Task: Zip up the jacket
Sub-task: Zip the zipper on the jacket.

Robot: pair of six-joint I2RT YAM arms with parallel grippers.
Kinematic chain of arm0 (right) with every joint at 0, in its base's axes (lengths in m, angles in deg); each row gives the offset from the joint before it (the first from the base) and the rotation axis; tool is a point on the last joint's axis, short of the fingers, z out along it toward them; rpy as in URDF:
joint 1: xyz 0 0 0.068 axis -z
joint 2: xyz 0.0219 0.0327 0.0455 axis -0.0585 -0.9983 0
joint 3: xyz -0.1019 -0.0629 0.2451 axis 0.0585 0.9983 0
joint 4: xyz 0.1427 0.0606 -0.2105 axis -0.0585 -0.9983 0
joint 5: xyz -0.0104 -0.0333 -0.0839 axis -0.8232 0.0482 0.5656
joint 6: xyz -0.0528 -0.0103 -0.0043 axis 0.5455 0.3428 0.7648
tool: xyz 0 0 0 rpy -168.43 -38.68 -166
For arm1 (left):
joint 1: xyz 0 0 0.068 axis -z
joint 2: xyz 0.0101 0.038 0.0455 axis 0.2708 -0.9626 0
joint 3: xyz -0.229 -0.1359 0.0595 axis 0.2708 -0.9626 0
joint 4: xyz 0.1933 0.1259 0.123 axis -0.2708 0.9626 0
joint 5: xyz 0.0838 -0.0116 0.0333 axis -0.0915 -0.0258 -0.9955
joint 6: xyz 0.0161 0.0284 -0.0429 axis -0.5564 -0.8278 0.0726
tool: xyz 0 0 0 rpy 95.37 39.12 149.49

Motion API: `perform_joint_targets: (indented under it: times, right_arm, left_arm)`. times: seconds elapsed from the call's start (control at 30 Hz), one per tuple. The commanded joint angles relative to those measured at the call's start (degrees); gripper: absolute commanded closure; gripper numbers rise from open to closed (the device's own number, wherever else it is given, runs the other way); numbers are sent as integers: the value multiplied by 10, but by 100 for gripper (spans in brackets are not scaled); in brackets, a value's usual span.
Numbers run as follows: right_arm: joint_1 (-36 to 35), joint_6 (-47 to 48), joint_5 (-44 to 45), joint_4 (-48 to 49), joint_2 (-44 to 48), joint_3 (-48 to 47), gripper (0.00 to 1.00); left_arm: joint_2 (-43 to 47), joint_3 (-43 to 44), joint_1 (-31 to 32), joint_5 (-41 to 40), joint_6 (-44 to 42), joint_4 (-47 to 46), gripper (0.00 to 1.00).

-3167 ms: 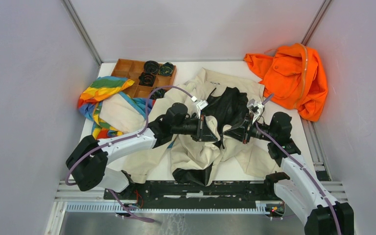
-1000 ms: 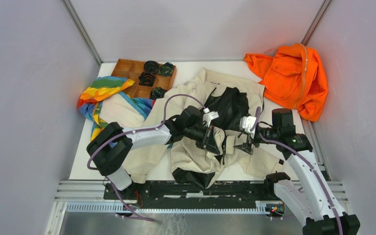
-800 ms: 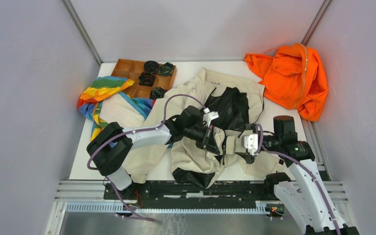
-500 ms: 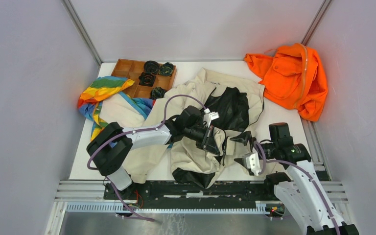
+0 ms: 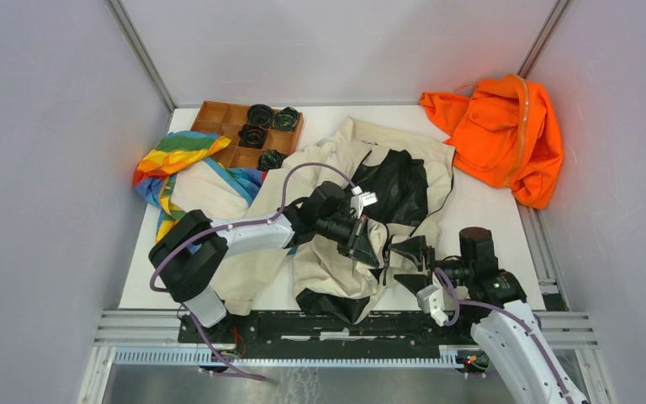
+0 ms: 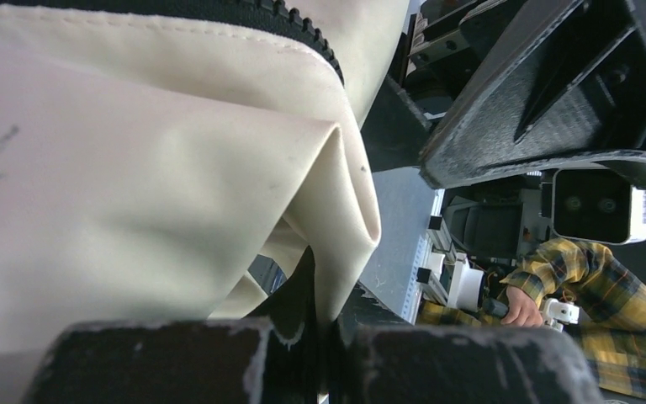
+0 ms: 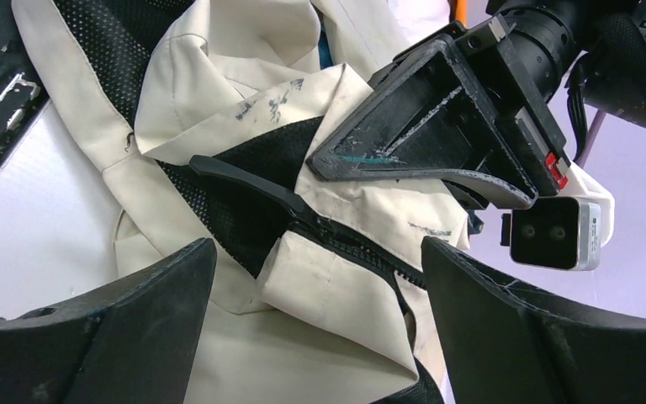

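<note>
My left pincer (image 5: 369, 244) is clamped on a soft folded edge of the cream jacket (image 5: 324, 269), right by the toothy black zipper. My right pincer (image 5: 410, 263) is spread wide with nothing in it, just above the jacket, which lies crumpled mid-surface (image 5: 488, 210) with its black mesh lining showing.

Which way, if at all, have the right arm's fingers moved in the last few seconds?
Yes: the right arm's black fingers drew back from the cream jacket's black lining, toward the black metal rail along the near edge.
</note>
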Motion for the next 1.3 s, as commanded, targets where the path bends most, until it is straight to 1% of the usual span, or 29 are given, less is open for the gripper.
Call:
perform_joint_targets:
  times: [0.0, 0.03, 0.23, 0.37, 0.53, 0.57, 0.7, 0.8, 0.93, 1.27]
  right_arm:
    - [-15, -74, -28, 124, 28, 39, 3]
    - [-20, -86, -25, 144, 35, 49, 3]
    - [-49, -100, -11, 201, 52, 83, 5]
    - [-73, -158, 11, 290, 74, 118, 6]
    - [-129, -210, 53, 361, 81, 144, 8]
    - [-140, -221, 67, 390, 83, 147, 9]
    - [-187, -253, 118, 441, 97, 169, 11]
    - [-210, -251, 143, 446, 105, 174, 13]
    - [-227, -249, 159, 443, 129, 179, 14]
    - [-229, -254, 166, 384, 163, 154, 17]
  left_arm:
    - [9, 4, 3, 28, 28, -25, 98]
    - [9, 3, 3, 29, 27, -25, 98]
    - [6, 3, 2, 30, 32, -30, 98]
    - [8, 2, 3, 32, 33, -31, 98]
    - [7, 3, 3, 34, 35, -31, 98]
    - [7, 3, 3, 35, 35, -32, 98]
    - [6, 3, 4, 37, 37, -36, 98]
    - [6, 2, 4, 38, 38, -38, 98]
    - [4, 2, 3, 38, 38, -39, 98]
    - [0, -2, 3, 40, 38, -44, 98]
